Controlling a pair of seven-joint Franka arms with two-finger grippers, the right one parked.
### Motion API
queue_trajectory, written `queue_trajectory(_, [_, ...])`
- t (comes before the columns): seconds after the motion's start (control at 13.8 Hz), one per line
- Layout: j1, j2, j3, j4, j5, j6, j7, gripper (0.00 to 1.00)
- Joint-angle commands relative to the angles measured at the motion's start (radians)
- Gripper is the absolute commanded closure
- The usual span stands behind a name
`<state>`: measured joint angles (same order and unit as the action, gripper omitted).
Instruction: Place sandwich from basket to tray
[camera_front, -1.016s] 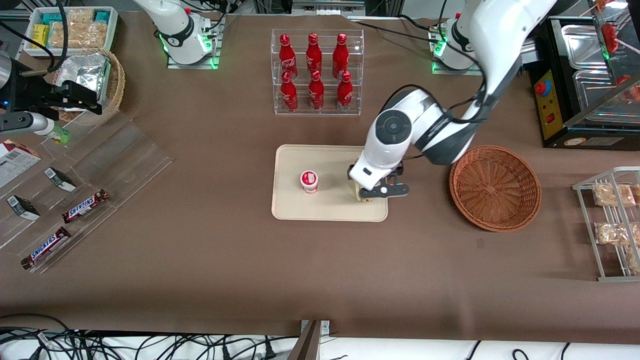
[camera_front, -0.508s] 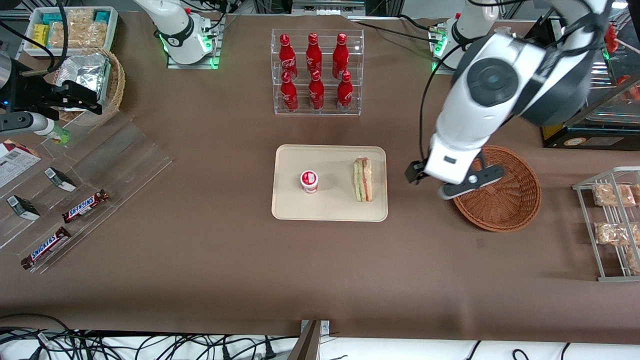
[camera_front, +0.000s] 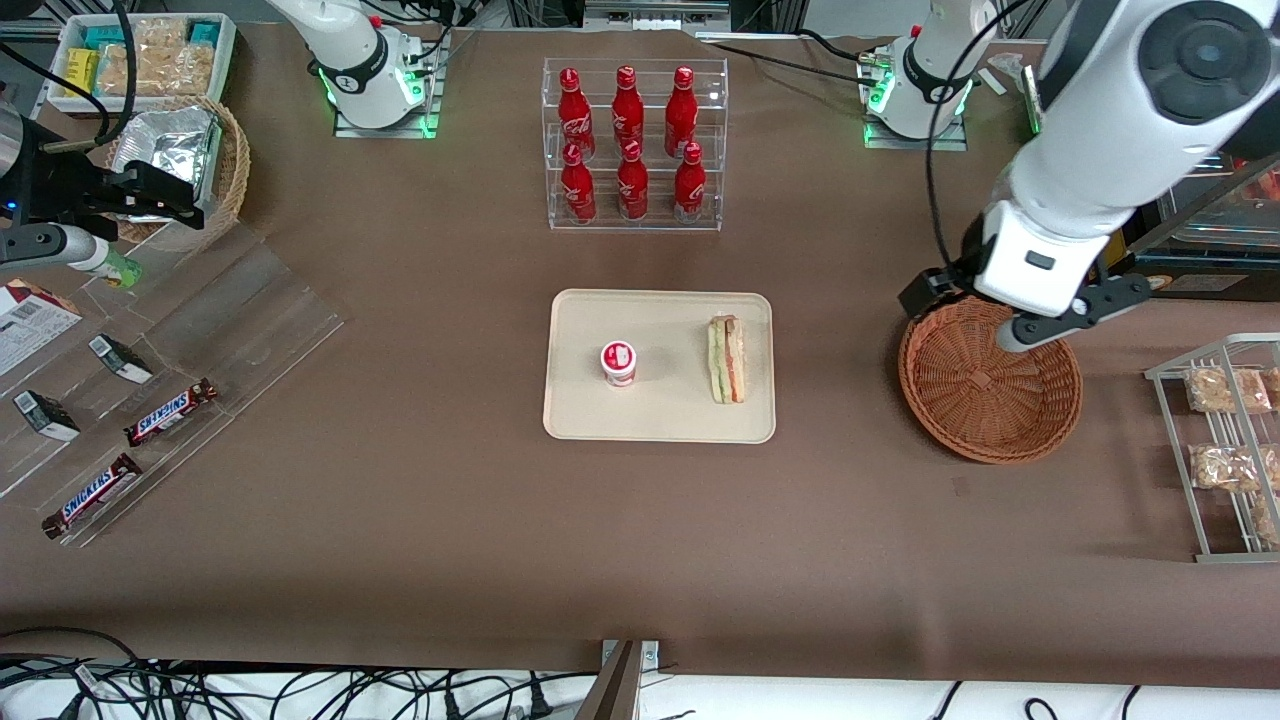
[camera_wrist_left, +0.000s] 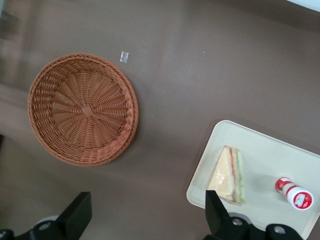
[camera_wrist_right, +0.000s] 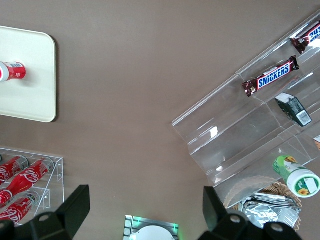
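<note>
Sandwich: lies on the tray, at the end nearest the basket, right of centre in the front frame; bread side faces up in the wrist view.
Basket: right of the front frame; part of its rim farthest from the camera is covered by the gripper.
Gripper: raised above that rim, fingers spread wide, gripping nothing; in the wrist view only the two fingertips show, cut off at the frame edge.
Small red-and-white cup: mid-tray, label unreadable.
Snack rack: cut off at the right edge.
</note>
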<state>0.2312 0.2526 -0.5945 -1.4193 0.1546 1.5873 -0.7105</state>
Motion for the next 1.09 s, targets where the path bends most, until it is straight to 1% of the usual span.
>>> queue_trajectory(0.0, [-0.005, -0.067, 0.129, -0.026, -0.082, -0.026, 0.187, 0.00])
queue_trajectory(0.15, [-0.049, -0.102, 0.269, -0.029, -0.139, -0.049, 0.360, 0.00])
queue_trajectory(0.22, [-0.053, -0.111, 0.306, -0.029, -0.153, -0.068, 0.432, 0.00])
queue_trajectory(0.44, [-0.053, -0.131, 0.364, -0.033, -0.153, -0.084, 0.642, 0.00])
queue_trajectory(0.65, [-0.055, -0.141, 0.375, -0.049, -0.142, -0.082, 0.828, 0.00])
queue_trajectory(1.02, [-0.066, -0.142, 0.375, -0.050, -0.138, -0.076, 0.836, 0.00])
